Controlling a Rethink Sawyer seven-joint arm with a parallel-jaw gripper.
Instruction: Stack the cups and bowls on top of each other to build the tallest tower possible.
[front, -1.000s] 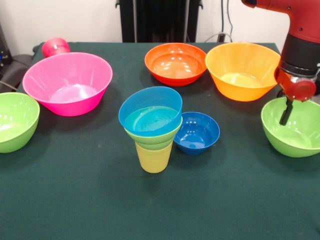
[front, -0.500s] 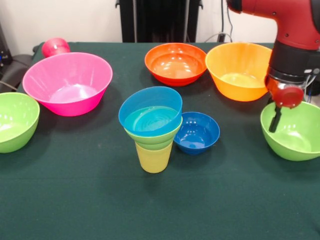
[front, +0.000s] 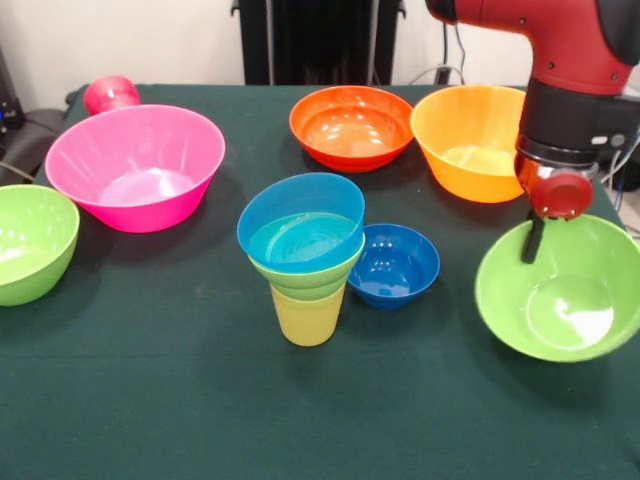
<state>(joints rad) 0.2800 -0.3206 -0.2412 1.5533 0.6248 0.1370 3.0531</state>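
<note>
A glossy lime green plastic bowl (front: 560, 290) is seen tilted toward the camera at the right of the green-clothed bench (front: 300, 420), its far rim raised. The robot's hand (front: 534, 240) is pressed at that far rim, below the red and black arm (front: 570, 80); only one dark finger is made out, so it appears to be gripping the rim, though whether it is closed cannot be told. The tower (front: 303, 255) stands near the middle: a pale yellow ribbed plastic cup (front: 307, 317) at the base, with a small green bowl (front: 305, 275) and a light blue bowl (front: 300, 222) nested on top. A small dark blue bowl (front: 394, 265) is set just beside it. Farther back, an orange-red bowl (front: 351, 127) and a yellow-orange bowl (front: 478, 140) are placed side by side. A wide pink bowl (front: 135, 165) sits at the left, a red plastic cup (front: 110, 93) behind it, and another lime green bowl (front: 30, 240) at the left edge.
</note>
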